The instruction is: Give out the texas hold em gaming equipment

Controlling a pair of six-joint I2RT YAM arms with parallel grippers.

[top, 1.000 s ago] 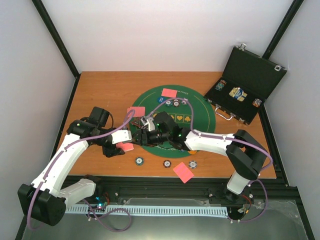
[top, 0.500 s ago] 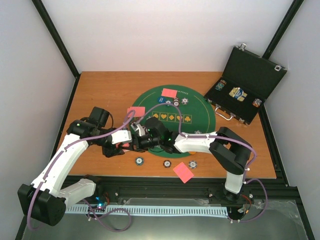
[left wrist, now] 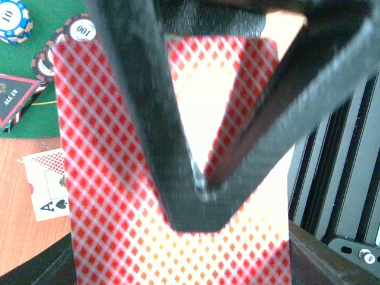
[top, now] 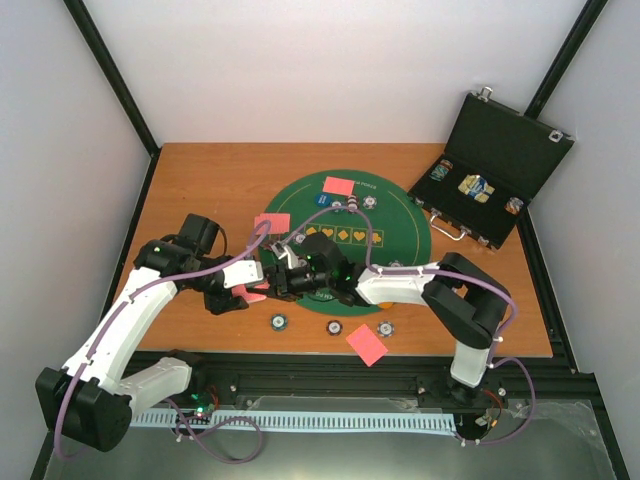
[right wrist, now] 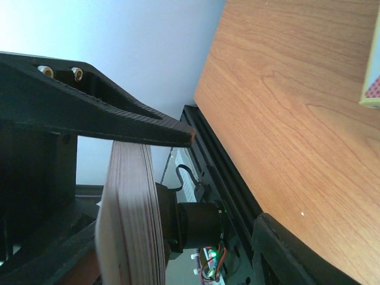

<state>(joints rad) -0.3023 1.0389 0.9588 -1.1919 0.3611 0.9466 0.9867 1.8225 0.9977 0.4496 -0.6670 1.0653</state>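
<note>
My left gripper (top: pixel 243 292) is shut on a deck of red-backed cards (top: pixel 254 294) just left of the green mat. In the left wrist view the deck (left wrist: pixel 119 237) fills the frame behind the right gripper. My right gripper (top: pixel 270 280) is open right at the deck. In the right wrist view the left gripper has a finger across the deck's edge (right wrist: pixel 130 225). Single cards lie on the table (top: pixel 272 222), on the mat (top: pixel 339 185) and at the front (top: pixel 367 345). Chips sit at the front (top: pixel 278 322) (top: pixel 334 327) (top: pixel 385 328) and on the mat (top: pixel 352 207).
The round green mat (top: pixel 390 240) covers the table's middle. The open black case (top: pixel 520 150) at the back right holds more chips. In the left wrist view an "ALL IN" marker (left wrist: pixel 16 95), chips (left wrist: pixel 80 28) and a face-up ace (left wrist: pixel 50 187) lie beyond the deck.
My right gripper has moved only a little, staying at the deck held by my left gripper. The left arm has stayed put.
</note>
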